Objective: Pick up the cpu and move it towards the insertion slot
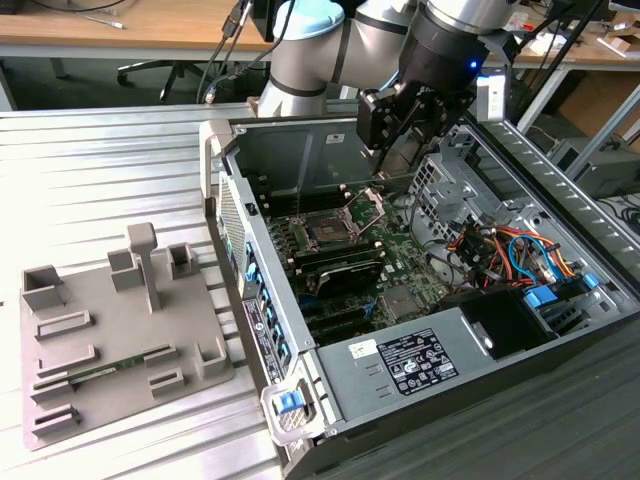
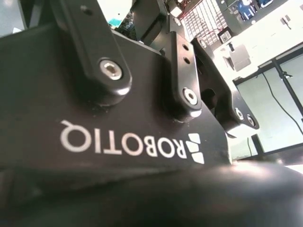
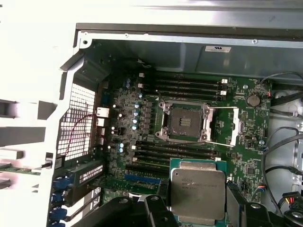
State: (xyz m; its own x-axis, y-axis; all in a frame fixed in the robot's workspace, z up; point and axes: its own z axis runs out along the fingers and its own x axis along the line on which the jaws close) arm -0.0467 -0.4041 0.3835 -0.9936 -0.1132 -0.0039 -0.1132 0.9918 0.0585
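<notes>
The cpu (image 3: 198, 191) is held in the tool (image 3: 199, 208), low in the first wrist view, above the board and short of the open slot (image 3: 183, 123). It is judged light, stiff and fragile underneath, so it is best gripped by opposite edges.

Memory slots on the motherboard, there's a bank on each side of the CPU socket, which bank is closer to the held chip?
In the first wrist view, the bank lying between the insertion slot and the cpu; the other bank lies beyond the socket.
</notes>
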